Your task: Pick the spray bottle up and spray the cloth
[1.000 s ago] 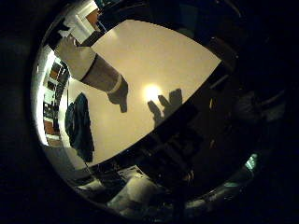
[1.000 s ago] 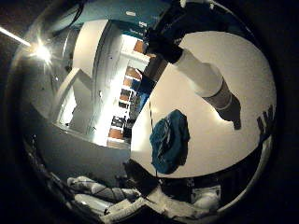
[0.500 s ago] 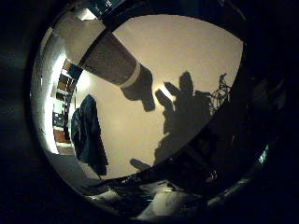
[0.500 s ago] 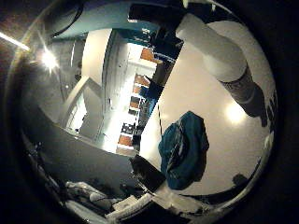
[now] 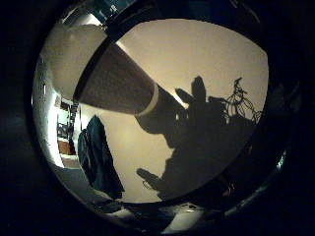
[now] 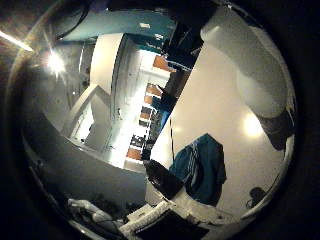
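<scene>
Pale worktop (image 5: 211, 64) is seen carrying the spray bottle (image 5: 103, 73) upright close before the robot hand's palm and the blue cloth (image 6: 200, 165) farther off; nothing is grasped or sprayed yet, finger state cannot be told.

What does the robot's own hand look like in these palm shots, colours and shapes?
Little of it shows. In the thumb side view the hand appears at the picture's edge as blocky white segments with a rounded, glossy black piece next to them. No markings can be made out. The little finger side view shows mostly dark edges.
</scene>
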`<state>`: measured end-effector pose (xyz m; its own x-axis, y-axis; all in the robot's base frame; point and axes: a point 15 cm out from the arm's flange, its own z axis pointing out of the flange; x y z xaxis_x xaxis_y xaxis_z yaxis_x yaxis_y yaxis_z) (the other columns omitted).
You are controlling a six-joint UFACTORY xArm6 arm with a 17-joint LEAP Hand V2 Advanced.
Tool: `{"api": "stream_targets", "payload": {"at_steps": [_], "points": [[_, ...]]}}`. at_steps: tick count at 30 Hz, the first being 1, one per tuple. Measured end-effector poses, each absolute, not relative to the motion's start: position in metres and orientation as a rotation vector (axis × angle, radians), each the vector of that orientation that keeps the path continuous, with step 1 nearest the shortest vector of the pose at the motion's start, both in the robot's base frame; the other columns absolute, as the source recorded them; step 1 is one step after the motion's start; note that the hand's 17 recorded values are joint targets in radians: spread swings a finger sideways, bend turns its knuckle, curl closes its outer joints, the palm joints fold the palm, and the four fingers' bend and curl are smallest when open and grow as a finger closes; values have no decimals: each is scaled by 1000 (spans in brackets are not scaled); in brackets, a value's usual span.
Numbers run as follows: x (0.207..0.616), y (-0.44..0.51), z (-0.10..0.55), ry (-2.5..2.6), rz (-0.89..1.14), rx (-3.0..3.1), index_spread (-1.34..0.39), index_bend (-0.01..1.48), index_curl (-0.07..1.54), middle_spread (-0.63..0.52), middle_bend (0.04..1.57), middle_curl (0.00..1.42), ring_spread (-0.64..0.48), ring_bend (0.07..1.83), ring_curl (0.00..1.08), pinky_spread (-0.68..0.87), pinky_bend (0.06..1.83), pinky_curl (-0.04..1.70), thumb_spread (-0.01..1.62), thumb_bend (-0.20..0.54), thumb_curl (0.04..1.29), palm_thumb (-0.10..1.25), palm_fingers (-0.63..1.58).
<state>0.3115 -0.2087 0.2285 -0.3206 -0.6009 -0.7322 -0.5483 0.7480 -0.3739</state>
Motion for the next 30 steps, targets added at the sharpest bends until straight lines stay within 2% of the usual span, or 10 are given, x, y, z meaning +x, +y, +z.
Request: {"api": "stream_targets", "payload": {"at_steps": [4, 8, 12, 15, 18, 23, 26, 30], "points": [[343, -212, 242, 1952, -65, -845, -58, 156, 281, 229, 282, 355, 241, 409, 284, 391, 557, 144, 1052, -20, 293, 476, 150], [374, -207, 245, 1918, -34, -797, -85, 156, 281, 124, 369, 387, 179, 543, 313, 344, 601, 120, 1057, -12, 305, 551, 387], [393, -201, 230, 1912, 31, -719, -205, 179, 295, -68, 486, 448, -59, 832, 401, 78, 821, 98, 1041, 4, 334, 723, 806], [407, -198, 214, 1911, 92, -649, -279, 208, 332, -149, 559, 499, -172, 916, 447, -153, 1041, 142, 1032, 11, 359, 858, 1066], [414, -195, 199, 1916, 137, -604, -318, 360, 430, -171, 681, 562, -209, 994, 488, -288, 1141, 197, 1017, -5, 375, 952, 1262], [424, -194, 191, 1912, 165, -579, -264, 776, 613, -117, 951, 635, -176, 1145, 525, -290, 1237, 298, 1016, -15, 387, 1008, 1418], [424, -194, 190, 1907, 172, -576, -217, 948, 669, -91, 1077, 656, -162, 1247, 554, -249, 1326, 369, 1022, -14, 408, 1021, 1362], [423, -197, 194, 1898, 165, -573, -185, 1069, 696, -80, 1202, 672, -160, 1350, 589, -210, 1416, 446, 988, -11, 461, 1061, 1288]]}}
